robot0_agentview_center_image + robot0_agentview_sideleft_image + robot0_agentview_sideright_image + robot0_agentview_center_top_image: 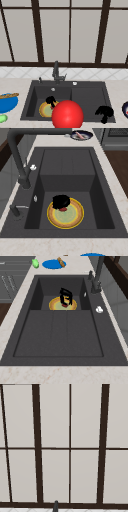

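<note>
A yellow-rimmed plate [44,110] with a green middle lies on the floor of the sink's [75,86] left basin. My left hand [51,100] hangs just over the plate's back edge, fingers curled down on a small red thing [63,209]. In the left side view this hand [61,201] covers the plate's [71,216] far rim. From the right side the hand [66,296] stands above the plate [56,305]. My right hand [104,112] hovers at the sink's front right corner with loose fingers. A big red ball [67,115] sits at the front edge, hiding part of the plate.
A dark faucet [56,72] rises behind the basin. On the left counter sit a blue bowl [8,103] with a breadstick and a green item [2,118]. A dark plate [125,109] lies on the right counter. Behind the sink is a window.
</note>
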`<state>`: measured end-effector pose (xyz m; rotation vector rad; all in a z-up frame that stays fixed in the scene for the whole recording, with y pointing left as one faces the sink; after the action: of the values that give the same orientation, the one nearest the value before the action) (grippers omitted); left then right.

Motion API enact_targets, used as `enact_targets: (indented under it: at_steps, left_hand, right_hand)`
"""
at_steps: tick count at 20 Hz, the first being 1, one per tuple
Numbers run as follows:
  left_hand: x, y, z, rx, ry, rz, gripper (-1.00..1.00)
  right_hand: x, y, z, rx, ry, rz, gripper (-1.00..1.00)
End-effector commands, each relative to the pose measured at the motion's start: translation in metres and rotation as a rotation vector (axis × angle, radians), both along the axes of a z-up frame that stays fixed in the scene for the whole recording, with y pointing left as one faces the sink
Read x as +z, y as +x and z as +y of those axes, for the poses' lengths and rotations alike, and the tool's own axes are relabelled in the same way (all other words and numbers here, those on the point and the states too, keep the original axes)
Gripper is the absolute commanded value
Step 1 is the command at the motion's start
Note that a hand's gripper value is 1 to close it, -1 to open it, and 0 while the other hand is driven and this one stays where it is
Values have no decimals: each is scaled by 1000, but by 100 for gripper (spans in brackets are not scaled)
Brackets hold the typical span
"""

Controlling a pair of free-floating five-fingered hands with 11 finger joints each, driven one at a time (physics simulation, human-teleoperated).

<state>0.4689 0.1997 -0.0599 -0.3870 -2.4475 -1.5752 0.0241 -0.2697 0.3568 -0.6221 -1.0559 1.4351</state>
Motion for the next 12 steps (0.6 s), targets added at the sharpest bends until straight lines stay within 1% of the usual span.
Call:
enact_targets:
  at_steps: [1,2,3,4,5,6,9,10,11,12]
  left_hand:
    - [-20,12,7,-8,-55,-76,100]
    - [-24,15,6,-20,-65,-93,100]
    - [-27,17,4,-34,-73,-103,-100]
    - [-24,16,0,-15,-115,-81,-100]
    - [-14,14,-2,-13,-97,-49,-100]
    - [-13,14,-1,-17,-87,-45,-100]
    - [-12,14,-3,-43,-90,-39,-100]
    - [-11,15,0,-49,-108,-47,-100]
    - [-6,15,-1,-64,-127,-70,-100]
    - [-1,15,-4,-64,-135,-73,-100]
  right_hand:
    - [0,0,0,0,0,0,0]
    - [0,0,0,0,0,0,0]
    - [0,0,0,0,0,0,0]
    - [0,0,0,0,0,0,0]
    - [0,0,0,0,0,0,0]
    - [0,0,0,0,0,0,0]
    - [0,0,0,0,0,0,0]
    - [0,0,0,0,0,0,0]
    - [0,0,0,0,0,0,0]
    - [0,0,0,0,0,0,0]
